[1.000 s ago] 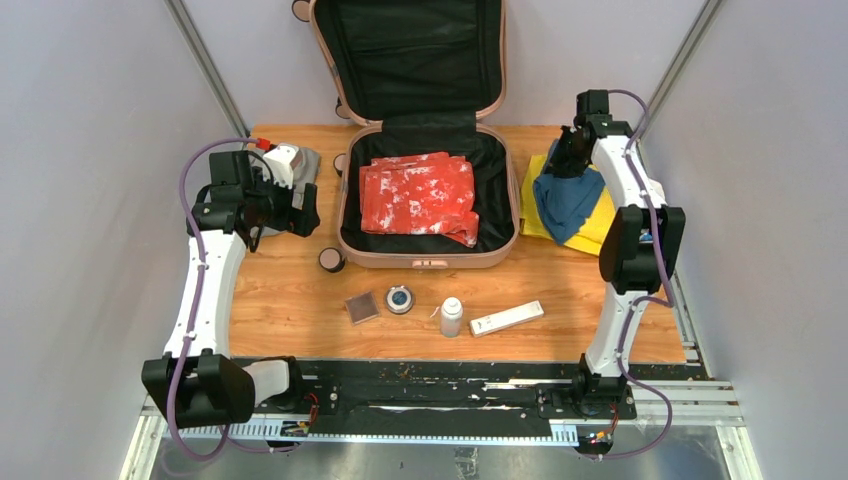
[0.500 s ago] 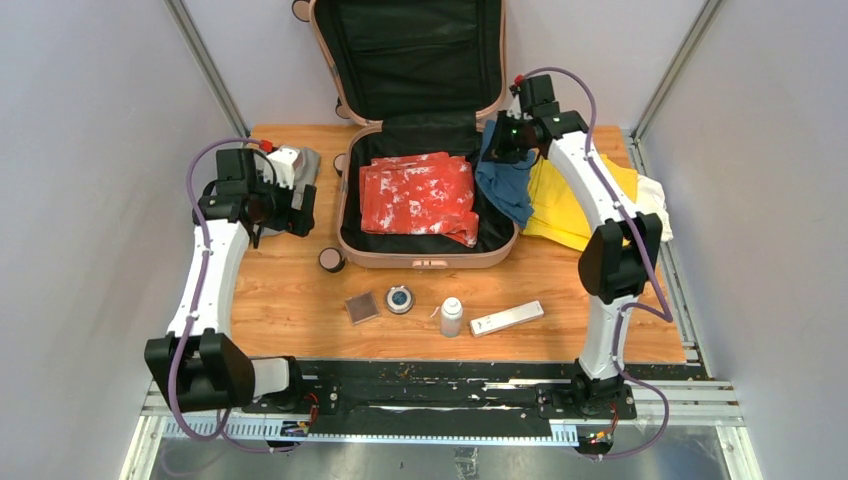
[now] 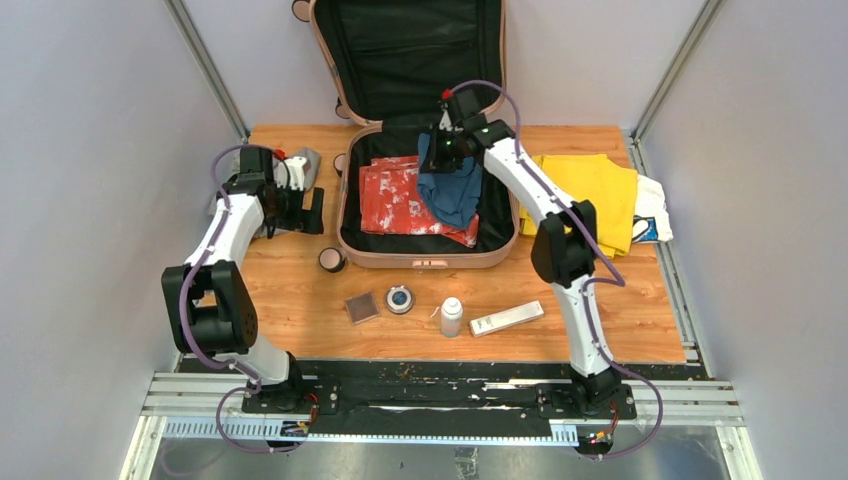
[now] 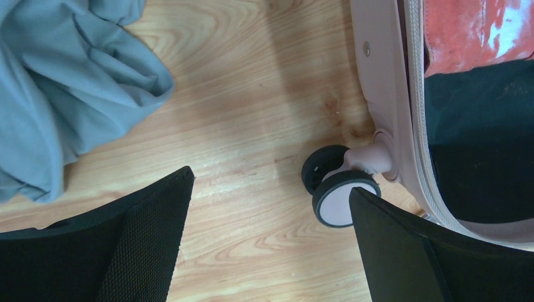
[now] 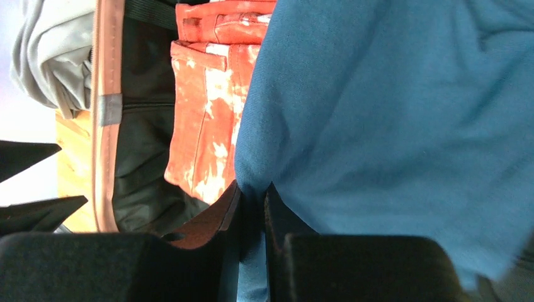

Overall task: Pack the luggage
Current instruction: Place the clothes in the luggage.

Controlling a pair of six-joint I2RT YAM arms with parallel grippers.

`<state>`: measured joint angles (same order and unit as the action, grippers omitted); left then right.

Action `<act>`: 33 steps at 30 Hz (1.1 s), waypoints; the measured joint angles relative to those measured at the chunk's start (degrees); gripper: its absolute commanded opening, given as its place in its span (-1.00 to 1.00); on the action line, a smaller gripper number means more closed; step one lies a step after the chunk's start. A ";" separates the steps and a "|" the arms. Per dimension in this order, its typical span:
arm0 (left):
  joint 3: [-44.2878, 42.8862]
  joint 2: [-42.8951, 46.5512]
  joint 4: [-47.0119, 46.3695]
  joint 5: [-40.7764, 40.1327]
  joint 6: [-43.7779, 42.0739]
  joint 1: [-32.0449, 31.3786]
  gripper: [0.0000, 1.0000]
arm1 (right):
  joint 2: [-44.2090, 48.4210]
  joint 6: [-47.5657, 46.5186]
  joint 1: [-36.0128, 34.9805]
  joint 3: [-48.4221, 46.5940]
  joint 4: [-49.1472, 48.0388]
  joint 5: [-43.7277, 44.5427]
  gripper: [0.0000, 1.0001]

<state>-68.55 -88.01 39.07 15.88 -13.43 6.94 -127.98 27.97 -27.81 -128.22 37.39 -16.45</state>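
Up at the far middle of the surface (image 3: 300, 300), the luggage (image 3: 430, 261) lies open, its lid standing against the back wall. A red patterned garment (image 3: 395, 200) lies flat on the black lining. The right fingers (image 5: 280, 220) are nearly closed, pinching a fold of a blue garment (image 5: 390, 113), which hangs over the right half of the open case, partly above the red one. The left fingers (image 4: 145, 233) are spread wide and hold nothing. They hover over bare wood at the case's left side, with one of its wheels (image 4: 337, 192) just beside the right finger and a grey cloth (image 4: 69, 82) off to the left. A yellow garment (image 3: 590, 190) lies to the right of the case. A small white bottle (image 3: 451, 316) stands near the front edge.
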 measured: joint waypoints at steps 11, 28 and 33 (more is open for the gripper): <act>0.24 -2.75 -4.50 1.27 2.58 -2.34 1.00 | -13.05 4.11 -3.58 -7.17 -2.27 -1.57 -1.00; 2.58 -4.63 -6.62 1.68 3.63 -3.93 1.00 | -18.60 6.86 -7.58 -10.82 -10.54 -6.10 -0.95; 2.71 -4.50 -6.62 1.68 3.63 -3.93 1.00 | -20.06 7.54 -7.69 -11.15 -11.93 -7.06 -0.02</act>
<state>-65.84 -92.51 32.45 17.56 -9.80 3.01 -148.05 35.51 -35.51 -139.37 25.45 -23.51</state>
